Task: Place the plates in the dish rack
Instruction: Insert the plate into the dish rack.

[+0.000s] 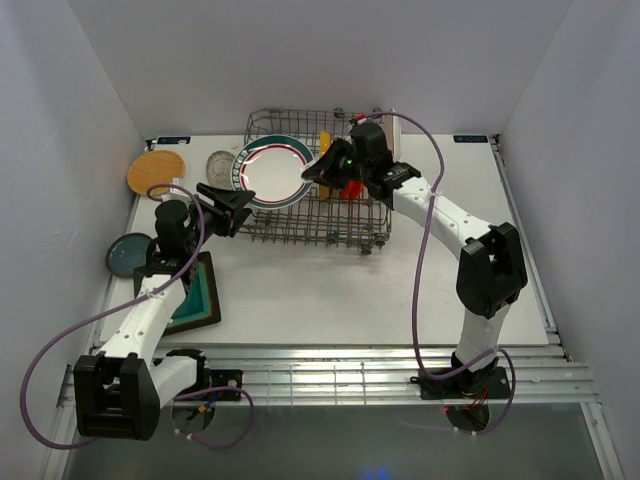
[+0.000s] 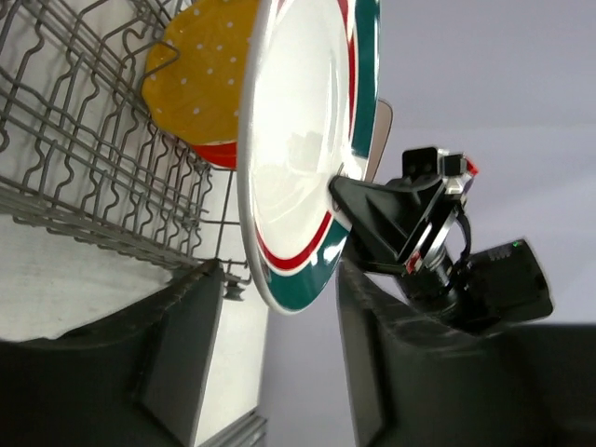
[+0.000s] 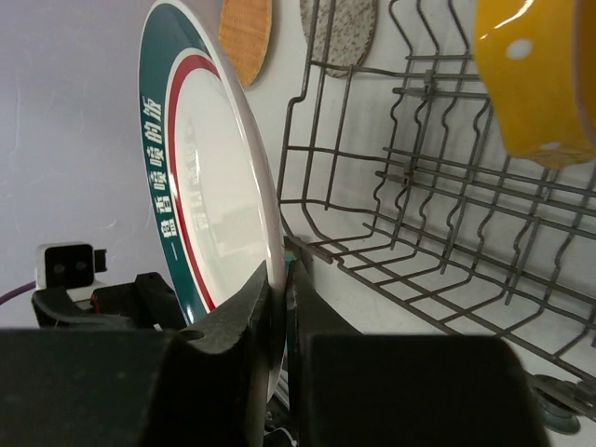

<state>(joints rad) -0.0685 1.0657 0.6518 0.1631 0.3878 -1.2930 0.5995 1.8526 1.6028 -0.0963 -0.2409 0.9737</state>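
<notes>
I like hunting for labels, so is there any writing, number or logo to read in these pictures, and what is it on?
On the white green-rimmed plate, along its green band in the right wrist view: a row of white Chinese-style characters, too blurred and slanted to quote with certainty.
Nothing else readable shows in any view: no numbers, brands or signs.
</notes>
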